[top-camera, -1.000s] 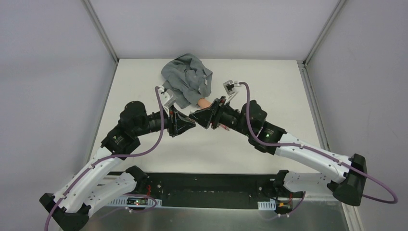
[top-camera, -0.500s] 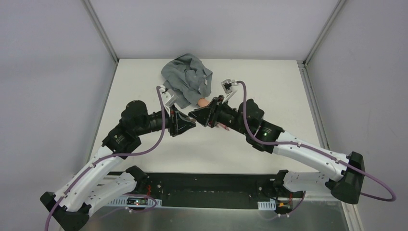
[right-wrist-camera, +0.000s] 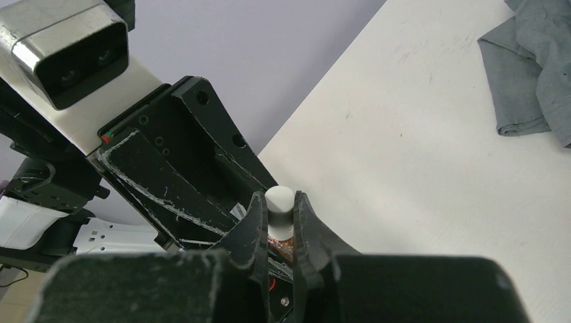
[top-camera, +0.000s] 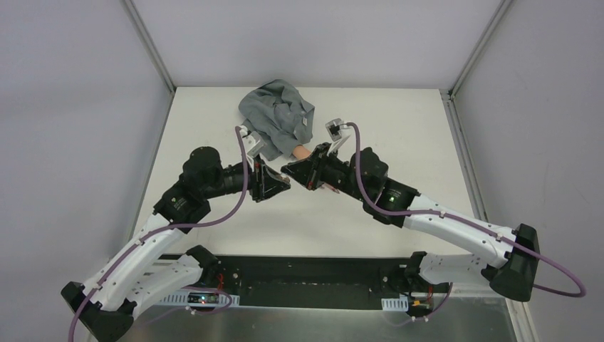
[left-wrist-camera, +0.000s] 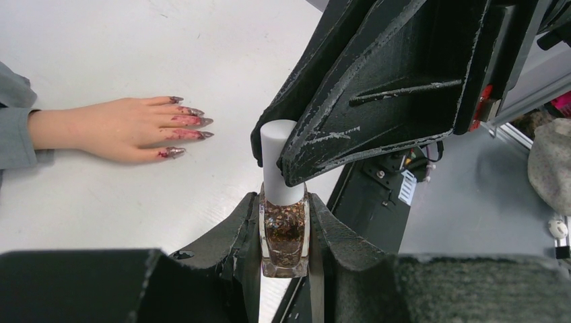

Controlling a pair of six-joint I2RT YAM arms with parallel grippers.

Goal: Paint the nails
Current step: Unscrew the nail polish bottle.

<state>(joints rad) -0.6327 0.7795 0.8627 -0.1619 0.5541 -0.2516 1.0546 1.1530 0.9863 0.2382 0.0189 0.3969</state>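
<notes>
A: What do we have between the jaws?

B: Our left gripper (left-wrist-camera: 284,227) is clamped on the glass body of a small polish bottle (left-wrist-camera: 283,237), which stands upright between its two fingers. The contents look brownish and flecked. Our right gripper (right-wrist-camera: 279,211) is closed on the white cap (right-wrist-camera: 279,199) at the top of that bottle, one finger on each side. The two grippers meet tip to tip over the table (left-wrist-camera: 135,54).

A: And where are the nails (left-wrist-camera: 192,126) from there?

B: From the left wrist we see them off to the left of the left jaws and beyond them, well apart from the bottle. Nothing touches them. They tip a peach-coloured fake hand (left-wrist-camera: 114,128) that lies flat on the table, palm down, with its wrist in a grey sleeve (left-wrist-camera: 13,131). The fingertips point across towards the right gripper's fingers.

A: How do the nails look?

B: We count five tips. Each is long, narrow and sharply pointed, in a dark purplish-red. The colour is uneven: some nails look paler or greyish towards the point, and reddish marks run back onto the skin of the fingers behind them. The fingers lie close together, so the points sit almost in a stack.

A: From above?

B: There our arms hide most of the hand. We see only a bit of it just beyond the right jaws, some fingertips on the near side of them, and the crumpled grey cloth behind it.
</notes>
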